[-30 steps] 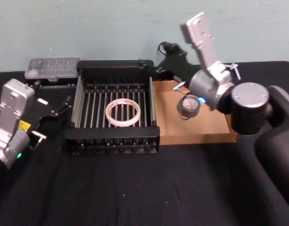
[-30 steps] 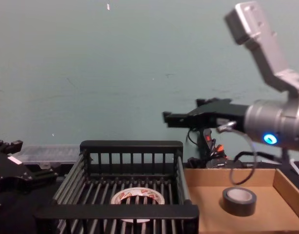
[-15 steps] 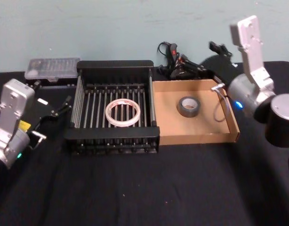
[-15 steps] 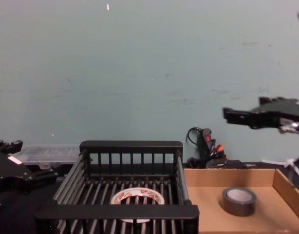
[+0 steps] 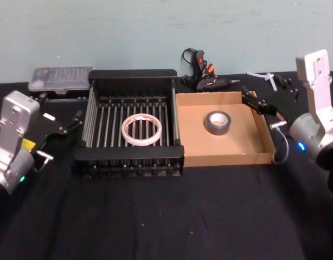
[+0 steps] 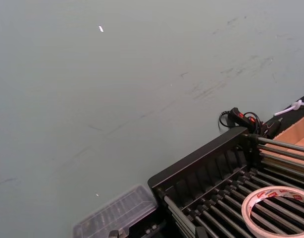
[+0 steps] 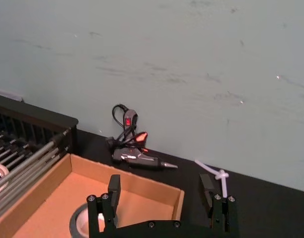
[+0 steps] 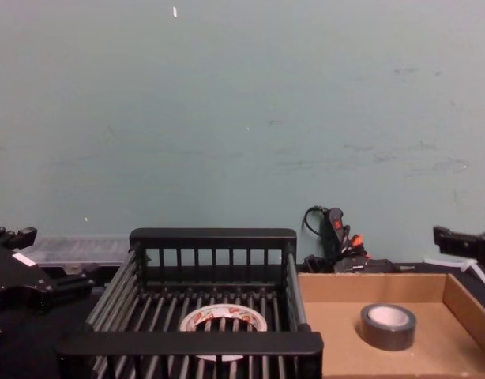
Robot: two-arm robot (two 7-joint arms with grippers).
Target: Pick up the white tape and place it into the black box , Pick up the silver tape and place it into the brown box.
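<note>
A: Right tool (image 7: 162, 198): empty, fingers spread apart, nothing between them. In the head view its fingers are over the back right corner of the brown box (image 5: 267, 142). Left tool (image 5: 69, 123): parked on the surface to the left of the black box (image 5: 128, 151); it is fully open.

B: Status of the two placements?

A: Judged from how things lie, both are done. The white tape (image 5: 141, 130) lies flat on the slatted floor of the black box, near its middle, clear of all four walls. The silver tape (image 5: 217, 122) lies flat on the floor of the brown box, toward the back and roughly centred between the side walls, touching none of them.

B: Confirmed from the side?

A: Chest view agrees: the white roll sits behind the crate's front rim, the grey roll rests on plain cardboard with its pale core facing up. Each container holds one roll and nothing else.

B: Anything left?

A: Nothing for the tapes, as far as I can judge. At most the right arm clears away to a rest pose.

B: Other items?

A: A clear plastic case (image 5: 60, 77) behind the crate's left corner and a glue gun (image 5: 204, 81) with its cord behind the tray. Neither is part of the job.
</note>
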